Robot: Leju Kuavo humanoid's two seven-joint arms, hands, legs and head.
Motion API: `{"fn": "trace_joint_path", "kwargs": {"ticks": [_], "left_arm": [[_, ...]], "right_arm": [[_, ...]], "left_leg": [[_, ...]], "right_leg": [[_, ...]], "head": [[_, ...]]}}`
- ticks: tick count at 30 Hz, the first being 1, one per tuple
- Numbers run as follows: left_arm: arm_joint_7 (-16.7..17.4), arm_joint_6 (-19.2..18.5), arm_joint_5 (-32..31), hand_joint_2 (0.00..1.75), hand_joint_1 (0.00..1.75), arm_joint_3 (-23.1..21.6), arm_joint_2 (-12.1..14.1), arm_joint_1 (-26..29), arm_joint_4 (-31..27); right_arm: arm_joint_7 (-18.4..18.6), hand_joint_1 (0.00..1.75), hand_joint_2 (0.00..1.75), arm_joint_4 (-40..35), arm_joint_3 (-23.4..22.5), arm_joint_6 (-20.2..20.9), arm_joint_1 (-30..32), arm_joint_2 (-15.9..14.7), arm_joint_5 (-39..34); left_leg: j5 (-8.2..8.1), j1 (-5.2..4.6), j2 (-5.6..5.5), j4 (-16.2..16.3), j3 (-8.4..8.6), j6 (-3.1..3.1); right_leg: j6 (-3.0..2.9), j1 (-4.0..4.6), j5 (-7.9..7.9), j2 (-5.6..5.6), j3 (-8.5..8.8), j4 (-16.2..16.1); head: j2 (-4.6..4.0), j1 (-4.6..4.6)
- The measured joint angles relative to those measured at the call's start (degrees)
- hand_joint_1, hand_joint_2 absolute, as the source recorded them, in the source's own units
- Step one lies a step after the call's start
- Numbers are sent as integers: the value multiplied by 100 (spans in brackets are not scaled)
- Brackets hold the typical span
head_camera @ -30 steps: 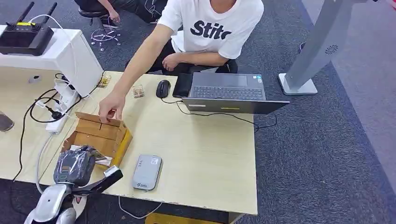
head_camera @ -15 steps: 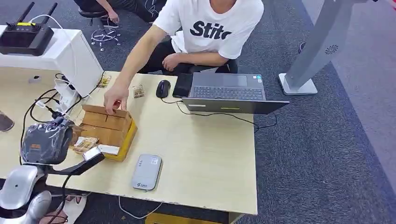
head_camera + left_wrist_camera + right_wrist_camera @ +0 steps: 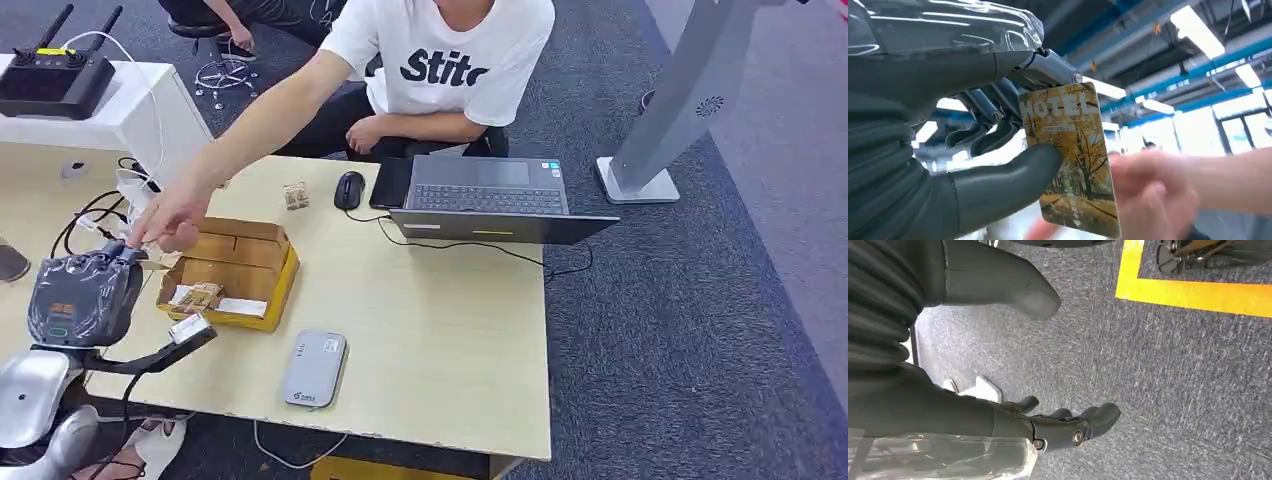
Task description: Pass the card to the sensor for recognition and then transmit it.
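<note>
My left hand (image 3: 75,295) is raised at the table's left edge and pinches a golden hotel card (image 3: 1073,160) between thumb and fingers (image 3: 993,135). A person's hand (image 3: 165,222) reaches across the table to my left hand; in the left wrist view that person's hand (image 3: 1153,200) is blurred right beside the card, and I cannot tell whether it grips it. The grey card sensor (image 3: 313,368) lies flat near the table's front edge, to the right of my left hand. My right hand (image 3: 998,420) hangs over grey carpet with fingers apart, holding nothing.
An open cardboard box (image 3: 275,285) with more cards inside sits between my left hand and the sensor. Farther back are a laptop (image 3: 490,190), a mouse (image 3: 348,188) and a tangle of cables (image 3: 105,225). A grey stand (image 3: 680,110) rises at the right.
My left hand rose from the table's front edge and moved left with the card. The person's hand left the box's rear wall and reached to my left hand; the box shifted back.
</note>
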Motion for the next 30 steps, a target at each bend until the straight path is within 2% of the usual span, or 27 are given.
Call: {"fn": "trace_joint_path", "kwargs": {"ticks": [4, 6, 8, 10, 13, 16, 18, 19, 20, 25, 30], "left_arm": [[199, 243, -849, 175, 175, -50, 129, -580, 253], [390, 343, -895, 175, 175, -131, 164, -955, 538], [757, 470, -899, 175, 175, -384, 210, -1368, 947], [1157, 578, -902, 175, 175, -757, 223, -1761, 1358], [1849, 597, -904, 175, 175, -1740, 304, -2355, 2010], [1959, 700, -904, 175, 175, -2464, 313, -2769, 2571], [1967, 711, -904, 175, 175, -2761, 302, -2937, 2831], [1976, 730, -904, 175, 141, -2889, 289, -3002, 2948], [1976, 759, -904, 175, 0, -2971, 280, -3051, 3017], [2177, 940, -904, 175, 0, -3130, 210, -3170, 3259], [2243, 1095, -904, 175, 0, -3137, 136, -3177, 3368]], "right_arm": [[16, 0, 175, 0, 146, -26, -21, -7, 157], [-113, 0, 175, 0, 218, -74, -33, -9, 206], [-181, 0, 175, 0, 264, -149, -43, -9, 247], [-101, 0, 175, 2, 324, -218, -62, -9, 284], [66, 0, 175, 63, 376, -225, -83, -7, 352], [42, 0, 175, 146, 376, -225, -90, -7, 359], [-24, 0, 175, 197, 376, -225, -92, -7, 346], [-91, 0, 175, 234, 376, -225, -92, -7, 341], [-140, 0, 175, 262, 376, -225, -92, -4, 341], [-260, 0, 175, 384, 376, -225, -96, 13, 328], [-184, 0, 175, 448, 376, -225, -102, 42, 287]], "left_leg": [[4, 0, -13, 0, 0, 2], [9, 0, -14, 0, 0, -2], [15, 0, -21, 0, 1, 4], [22, -1, -26, 0, 1, 5], [25, -4, -30, 0, 0, 8], [28, -7, -28, 0, 1, 5], [28, -7, -19, 1, 1, 5], [28, -7, -16, 1, 0, 5], [28, -7, -12, 1, 0, 5], [27, -6, 2, 2, -3, 4], [27, -3, 2, 0, -6, 4]], "right_leg": [[0, 0, 0, -15, 5, 0], [-1, 1, 3, -15, 4, 0], [2, 0, 5, -22, 0, 0], [1, 0, 8, -26, 0, 0], [6, -2, 13, -29, 14, 0], [10, -3, 19, -28, 16, 0], [6, -3, 24, -19, 12, 0], [8, -3, 26, -16, 10, -1], [8, -3, 26, -11, 8, 0], [4, -4, 28, 8, -4, 0], [3, -2, 27, 8, -7, 1]], "head": [[0, 4], [0, 0], [0, 2], [0, 2], [0, 4], [0, 2], [0, 2], [0, 2], [0, 2], [0, 2], [0, 4]]}}
